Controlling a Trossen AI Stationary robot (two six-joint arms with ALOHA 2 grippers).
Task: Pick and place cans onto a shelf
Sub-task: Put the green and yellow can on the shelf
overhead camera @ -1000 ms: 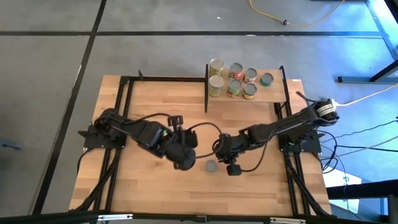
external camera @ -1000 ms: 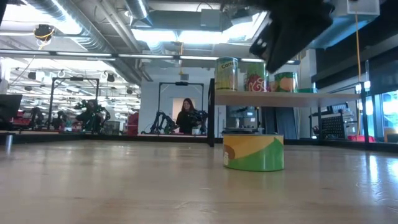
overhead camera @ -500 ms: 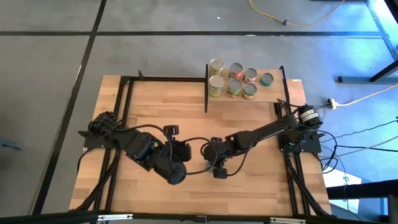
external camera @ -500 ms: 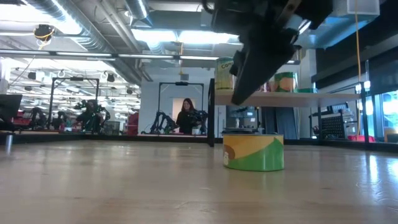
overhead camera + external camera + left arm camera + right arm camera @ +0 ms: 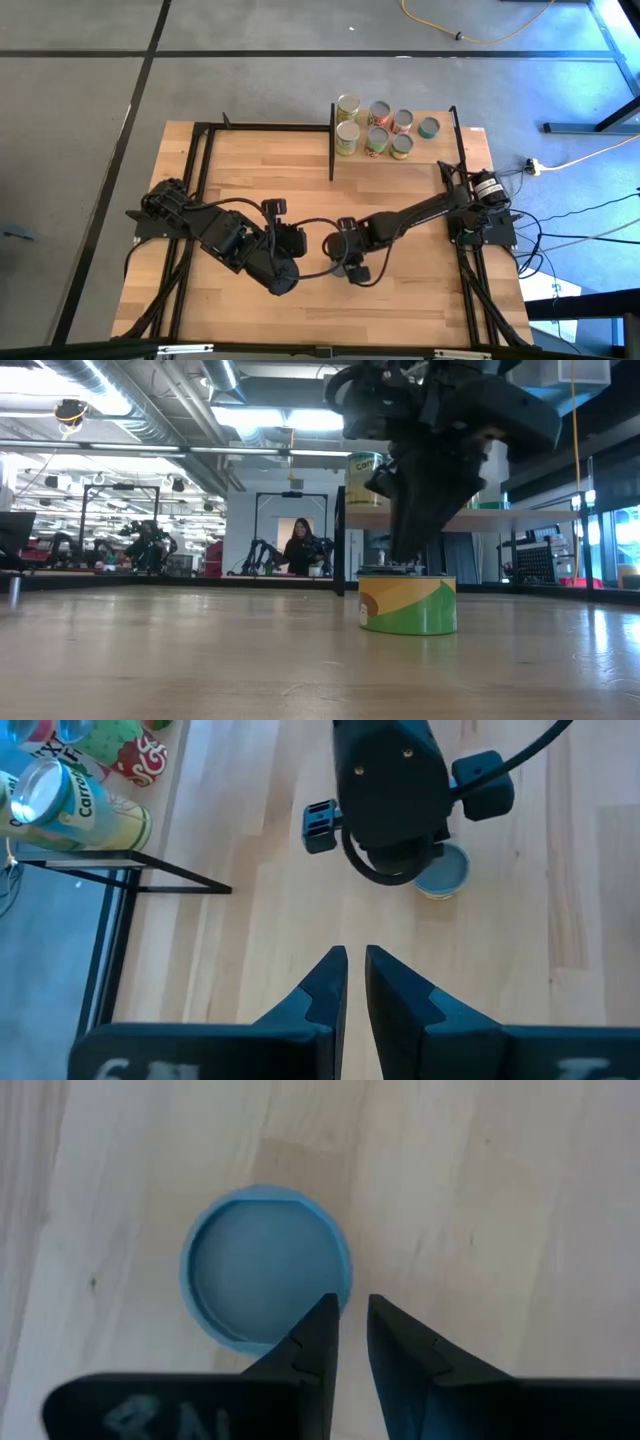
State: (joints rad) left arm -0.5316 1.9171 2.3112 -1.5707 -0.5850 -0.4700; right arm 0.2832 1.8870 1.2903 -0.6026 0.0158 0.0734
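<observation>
Right gripper (image 5: 347,1312) has dropped over the lone can (image 5: 262,1265) near the middle of the open tabletop, jaws nearly together; left gripper (image 5: 355,963) alongside, jaws likewise.

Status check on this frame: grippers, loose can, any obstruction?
Right gripper directly above the loose can, fingers nearly together, not gripping. Left gripper beside it, empty. Seven cans on the shelf. Nothing in the way.

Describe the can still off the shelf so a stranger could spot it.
On the wooden table, look directly under the right gripper. The short can stands alone there, yellow-and-green label, while the other cans crowd the shelf.
</observation>
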